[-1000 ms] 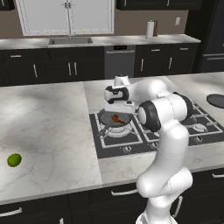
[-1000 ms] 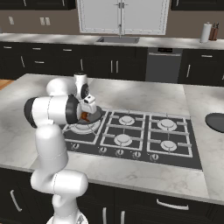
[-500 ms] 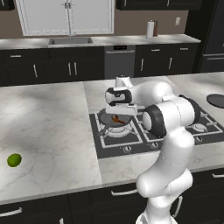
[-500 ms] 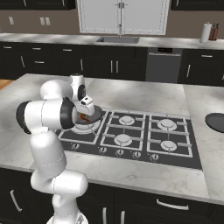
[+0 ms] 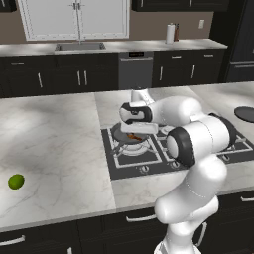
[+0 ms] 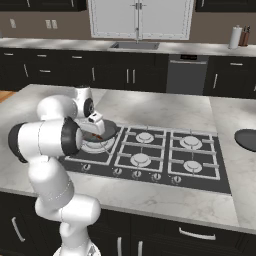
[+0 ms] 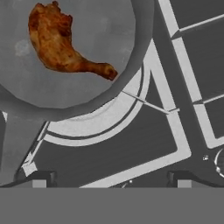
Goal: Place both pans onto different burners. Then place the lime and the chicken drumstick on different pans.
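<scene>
Chicken drumstick point(image 7: 61, 43) lies in pan point(image 7: 127, 74) on burner point(image 7: 100, 124).

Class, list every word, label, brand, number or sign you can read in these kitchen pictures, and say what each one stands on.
None: no readable text stands on anything here.
The cooktop knobs carry no legible marks.
The dishwasher panel shows a faint strip, too small to read.
The pan and chicken drumstick bear no label.
</scene>
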You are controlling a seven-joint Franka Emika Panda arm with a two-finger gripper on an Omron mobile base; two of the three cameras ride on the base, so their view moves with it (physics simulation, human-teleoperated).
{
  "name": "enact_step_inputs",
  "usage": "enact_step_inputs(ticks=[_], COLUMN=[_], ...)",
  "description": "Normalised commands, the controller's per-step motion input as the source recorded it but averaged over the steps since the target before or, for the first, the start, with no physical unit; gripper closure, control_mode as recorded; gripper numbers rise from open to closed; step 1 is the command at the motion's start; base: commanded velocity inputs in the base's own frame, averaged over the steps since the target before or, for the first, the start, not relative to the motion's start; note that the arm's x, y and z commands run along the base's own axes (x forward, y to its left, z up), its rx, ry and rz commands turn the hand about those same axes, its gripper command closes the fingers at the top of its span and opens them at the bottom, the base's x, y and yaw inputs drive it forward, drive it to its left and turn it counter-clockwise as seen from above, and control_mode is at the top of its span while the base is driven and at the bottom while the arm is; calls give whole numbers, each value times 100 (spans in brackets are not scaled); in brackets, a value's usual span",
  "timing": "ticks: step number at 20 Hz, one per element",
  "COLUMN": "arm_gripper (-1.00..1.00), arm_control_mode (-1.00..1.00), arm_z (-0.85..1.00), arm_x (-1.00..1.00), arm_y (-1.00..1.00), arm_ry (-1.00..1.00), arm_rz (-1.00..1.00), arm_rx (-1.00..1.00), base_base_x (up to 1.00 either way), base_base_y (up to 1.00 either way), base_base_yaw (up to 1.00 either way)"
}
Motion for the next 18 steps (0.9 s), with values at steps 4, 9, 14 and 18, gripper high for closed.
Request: enact_step_inputs(ticks=[4, 9, 14, 18], arm_gripper=[-100, -100, -100, -100], arm_control_mode=[-100, -100, -100, -100], arm_z=[6, 8, 21, 28], arm_x=[-39, -42, -30, -29], arm_y=[2, 1, 0, 0], arm_ry=[0, 0, 0, 1], arm_rz=[0, 0, 0, 3], arm_rx=[-2, -1, 0, 0], base_base_x=[0, 0, 0, 0], base_base_y=[0, 0, 0, 0], base_base_yaw=[0, 0, 0, 0])
